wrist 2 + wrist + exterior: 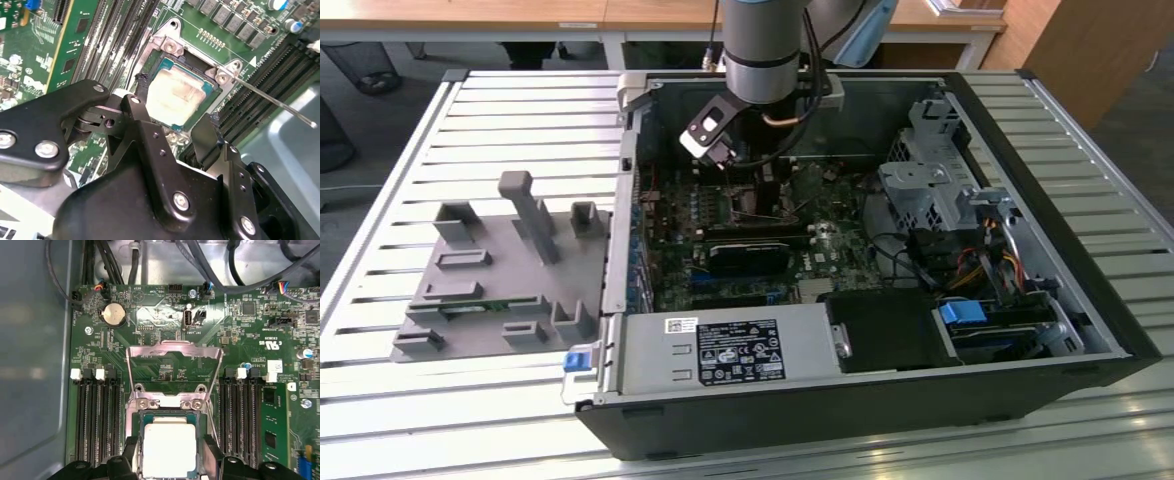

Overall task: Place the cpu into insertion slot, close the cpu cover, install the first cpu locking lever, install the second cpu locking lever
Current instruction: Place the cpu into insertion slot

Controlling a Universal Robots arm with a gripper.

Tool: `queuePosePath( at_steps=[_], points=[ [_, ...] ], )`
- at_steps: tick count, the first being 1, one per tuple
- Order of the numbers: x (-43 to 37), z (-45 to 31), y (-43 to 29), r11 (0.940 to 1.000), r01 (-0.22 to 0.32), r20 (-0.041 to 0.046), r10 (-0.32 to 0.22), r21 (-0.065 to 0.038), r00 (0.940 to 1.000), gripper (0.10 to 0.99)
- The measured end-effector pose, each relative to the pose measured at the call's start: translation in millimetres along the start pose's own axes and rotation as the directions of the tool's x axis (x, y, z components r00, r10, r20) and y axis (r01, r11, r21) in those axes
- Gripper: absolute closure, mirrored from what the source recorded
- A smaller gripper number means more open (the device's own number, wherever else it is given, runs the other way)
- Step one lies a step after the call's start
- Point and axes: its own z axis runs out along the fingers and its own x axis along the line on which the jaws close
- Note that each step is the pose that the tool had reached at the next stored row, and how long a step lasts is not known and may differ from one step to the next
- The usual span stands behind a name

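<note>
One arm drops into an open case [881, 400] lying on a slatted metal counter [494, 100], with the gripper [767, 185] low over the board and one grey fixture [494, 270] to the exterior view's left.

Second wrist view now: one cpu [175, 97], square so no long axis, sits flat and face up in the slot [172, 47]. The jaws are spread, one finger [145, 120] on each side of the chip, tips just beside its edges. One thin lever [280, 104] angles away.

First wrist view: same cpu [169, 447] in the slot [167, 401], gripper [170, 460] straddling it. One cover [172, 346] stands hinged up, unclosed. One coin cell [113, 314] beyond.
</note>
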Motion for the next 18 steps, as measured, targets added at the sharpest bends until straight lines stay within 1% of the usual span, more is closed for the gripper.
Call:
queuePosePath(
  at_steps=[2,3,4,6,7,8,9,12,14,15,18],
  points=[
    [0.1,-3.8,0.3,1.0000,0.000,0.0000,0.000,0.001,1.0000,0.482],
    [0.1,-5.3,0.4,1.0000,0.000,0.0001,0.000,0.002,1.0000,0.545],
    [0.1,-6.4,0.6,1.0000,0.000,0.0001,0.000,0.003,1.0000,0.545],
    [0.1,-7.9,0.7,1.0000,0.000,0.0001,0.000,0.005,1.0000,0.667],
    [0.1,-8.5,0.8,1.0000,0.000,0.0001,0.000,0.006,1.0000,0.667],
    [0.2,-9.3,0.8,1.0000,0.000,0.0001,0.000,0.006,1.0000,0.725],
    [0.2,-10.0,0.9,1.0000,0.000,0.0001,0.000,0.007,1.0000,0.725],
    [0.2,-11.7,1.2,1.0000,0.000,0.0002,0.000,0.008,1.0000,0.898],
    [0.2,-13.0,1.3,1.0000,0.000,0.0001,0.000,0.009,1.0000,0.898],
    [0.2,-13.9,1.4,1.0000,0.000,0.0002,0.000,0.009,1.0000,0.961],
    [0.3,-16.1,1.6,1.0000,0.000,0.0002,0.000,0.010,1.0000,0.980]
  ],
)
